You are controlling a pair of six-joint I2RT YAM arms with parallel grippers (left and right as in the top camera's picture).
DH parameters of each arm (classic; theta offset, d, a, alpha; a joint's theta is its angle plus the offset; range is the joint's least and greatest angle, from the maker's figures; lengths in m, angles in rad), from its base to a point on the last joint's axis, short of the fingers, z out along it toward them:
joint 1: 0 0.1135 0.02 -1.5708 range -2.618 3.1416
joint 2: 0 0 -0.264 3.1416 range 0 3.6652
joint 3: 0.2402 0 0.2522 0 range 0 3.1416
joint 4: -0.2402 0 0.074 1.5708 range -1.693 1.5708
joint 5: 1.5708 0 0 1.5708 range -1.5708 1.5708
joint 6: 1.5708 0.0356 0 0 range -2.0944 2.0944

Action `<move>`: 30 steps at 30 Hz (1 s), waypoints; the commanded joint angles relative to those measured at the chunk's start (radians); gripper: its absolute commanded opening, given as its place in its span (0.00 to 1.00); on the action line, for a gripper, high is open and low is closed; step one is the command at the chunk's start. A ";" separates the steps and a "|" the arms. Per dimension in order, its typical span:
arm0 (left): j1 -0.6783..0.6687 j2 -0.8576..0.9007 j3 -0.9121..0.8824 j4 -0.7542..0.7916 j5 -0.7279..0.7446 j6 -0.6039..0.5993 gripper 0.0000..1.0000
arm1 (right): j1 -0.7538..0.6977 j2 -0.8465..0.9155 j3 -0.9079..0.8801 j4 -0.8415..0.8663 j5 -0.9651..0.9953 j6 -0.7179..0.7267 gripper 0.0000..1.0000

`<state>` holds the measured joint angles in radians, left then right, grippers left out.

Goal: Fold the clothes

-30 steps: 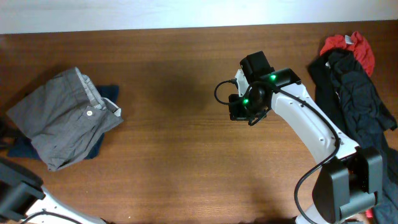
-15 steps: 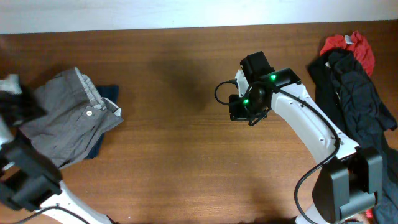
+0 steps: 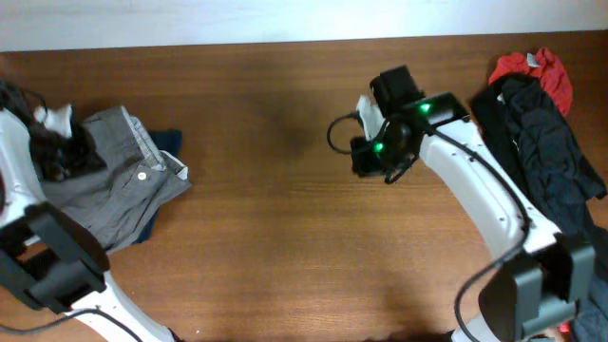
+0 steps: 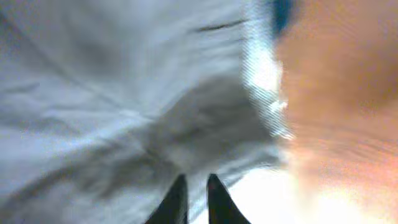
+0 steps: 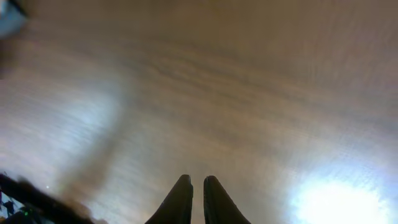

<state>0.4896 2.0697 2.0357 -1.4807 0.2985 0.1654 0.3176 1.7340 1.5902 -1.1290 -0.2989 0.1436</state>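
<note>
step: move left gripper away above grey shorts (image 3: 114, 185), 9 o'clock
left gripper (image 4: 196, 182): tips near-together, pinch unclear
right gripper (image 5: 193, 182): near-together, empty
next: raise both arms

**Open middle, crowded ends**

The wooden table (image 3: 247, 218) lies bare across the middle and lower centre of the overhead frame, so passage there is open. At the left, the grey shorts (image 3: 114, 185) lie over a navy garment (image 3: 169, 142), and the left arm (image 3: 11, 157) reaches in over their left edge. The right arm (image 3: 475, 190) slants from the lower right corner up to centre right and bars that stretch. Beyond it, at the right edge, a black garment (image 3: 546, 142) and a red garment (image 3: 532, 68) are heaped.
</note>
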 commanded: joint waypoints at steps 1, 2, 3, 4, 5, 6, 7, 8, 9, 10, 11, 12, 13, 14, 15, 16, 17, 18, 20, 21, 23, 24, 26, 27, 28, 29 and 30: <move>-0.101 -0.204 0.134 -0.051 0.038 0.066 0.24 | -0.005 -0.106 0.110 -0.002 0.083 -0.044 0.18; -0.132 -0.248 0.147 -0.060 0.032 0.065 0.29 | -0.005 -0.127 0.138 -0.002 0.131 -0.046 0.23; -0.169 -0.299 0.155 -0.066 0.013 0.064 0.41 | -0.005 -0.143 0.161 -0.002 0.172 -0.066 0.29; -0.204 -0.352 0.155 -0.070 -0.003 0.064 0.57 | -0.005 -0.161 0.182 -0.003 0.208 -0.088 0.36; -0.237 -0.400 0.155 -0.078 -0.007 0.060 0.76 | -0.005 -0.181 0.203 -0.010 0.235 -0.100 0.40; -0.270 -0.444 0.155 -0.090 -0.006 0.060 0.99 | -0.005 -0.202 0.222 -0.019 0.245 -0.114 0.44; -0.294 -0.474 0.155 -0.102 -0.007 0.060 0.99 | -0.005 -0.217 0.233 -0.025 0.248 -0.122 0.47; -0.329 -0.516 0.155 -0.122 -0.010 0.060 0.99 | -0.005 -0.240 0.242 -0.033 0.248 -0.123 0.54; -0.351 -0.544 0.155 -0.138 -0.012 0.060 0.99 | -0.005 -0.256 0.245 -0.037 0.248 -0.122 0.59; -0.370 -0.568 0.155 -0.156 -0.018 0.060 0.99 | -0.005 -0.281 0.245 -0.042 0.248 -0.122 0.66; -0.390 -0.591 0.155 -0.177 -0.027 0.060 0.99 | -0.005 -0.300 0.245 -0.048 0.248 -0.122 0.78; -0.406 -0.611 0.155 -0.198 -0.034 0.060 0.99 | -0.005 -0.317 0.245 -0.054 0.248 -0.122 0.99; -0.415 -0.624 0.154 -0.207 -0.035 0.061 0.99 | -0.005 -0.333 0.245 -0.061 0.248 -0.122 0.99; -0.421 -0.639 0.154 -0.207 -0.036 0.061 0.99 | -0.005 -0.346 0.245 -0.069 0.248 -0.122 0.99; -0.424 -0.652 0.154 -0.207 -0.036 0.061 0.99 | -0.005 -0.360 0.245 -0.079 0.248 -0.122 0.99; -0.423 -0.664 0.154 -0.207 -0.037 0.061 0.99 | -0.005 -0.368 0.245 -0.087 0.248 -0.122 0.99; -0.423 -0.675 0.154 -0.207 -0.036 0.061 0.99 | -0.005 -0.375 0.245 -0.091 0.248 -0.122 0.99; -0.423 -0.683 0.154 -0.207 -0.036 0.061 0.99 | -0.005 -0.378 0.245 -0.094 0.248 -0.122 0.99; -0.423 -0.696 0.154 -0.207 -0.036 0.061 0.99 | -0.005 -0.378 0.245 -0.103 0.248 -0.122 0.99; -0.423 -0.700 0.154 -0.207 -0.036 0.061 0.99 | -0.005 -0.377 0.245 -0.109 0.248 -0.122 0.99; -0.423 -0.706 0.154 -0.207 -0.036 0.061 0.99 | -0.005 -0.373 0.245 -0.124 0.247 -0.121 0.99; -0.423 -0.707 0.154 -0.207 -0.036 0.061 0.99 | -0.004 -0.373 0.245 -0.141 0.247 -0.121 0.99; -0.423 -0.707 0.154 -0.207 -0.036 0.061 0.99 | -0.004 -0.373 0.245 -0.177 0.246 -0.121 0.99; -0.423 -0.706 0.154 -0.207 -0.036 0.061 0.99 | -0.004 -0.372 0.245 -0.185 0.246 -0.121 0.99; -0.423 -0.705 0.154 -0.207 -0.036 0.061 0.99 | -0.003 -0.372 0.245 -0.192 0.246 -0.121 0.99; -0.423 -0.705 0.154 -0.207 -0.036 0.061 0.99 | -0.004 -0.372 0.245 -0.195 0.247 -0.121 0.99; -0.423 -0.705 0.154 -0.207 -0.036 0.061 0.99 | -0.004 -0.371 0.245 -0.196 0.248 -0.121 0.99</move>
<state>0.0711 1.3769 2.1933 -1.6875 0.2722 0.2134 0.3168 1.3621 1.8233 -1.3201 -0.0677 0.0254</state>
